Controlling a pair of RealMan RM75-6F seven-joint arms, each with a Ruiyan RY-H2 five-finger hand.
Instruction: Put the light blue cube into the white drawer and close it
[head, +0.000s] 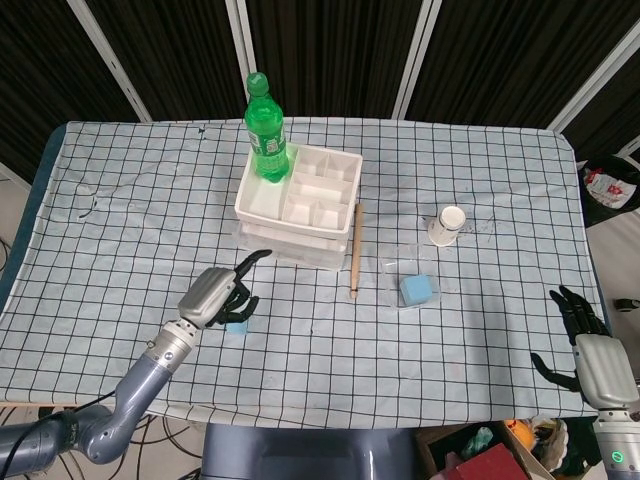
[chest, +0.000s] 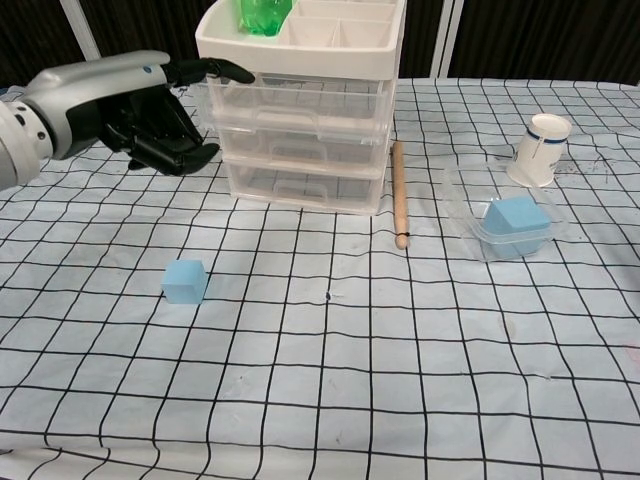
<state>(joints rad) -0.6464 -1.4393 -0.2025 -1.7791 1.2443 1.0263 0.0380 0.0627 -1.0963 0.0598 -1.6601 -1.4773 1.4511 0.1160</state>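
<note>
The light blue cube (chest: 185, 281) lies on the checked cloth in front of the white drawer unit (chest: 305, 130), to its left. In the head view only an edge of the cube (head: 238, 327) shows under my left hand (head: 215, 296). That left hand (chest: 130, 105) hovers raised above and left of the cube, holding nothing, fingers loosely bent and one stretched toward the drawers. The top drawer looks partly open. My right hand (head: 585, 340) hangs open off the table's front right corner, far from everything.
A green bottle (head: 266, 130) stands in the tray on top of the drawer unit. A wooden stick (chest: 398, 190) lies right of the drawers. A second blue cube (chest: 515, 222) sits in a clear container, with a paper cup (chest: 537, 148) behind it.
</note>
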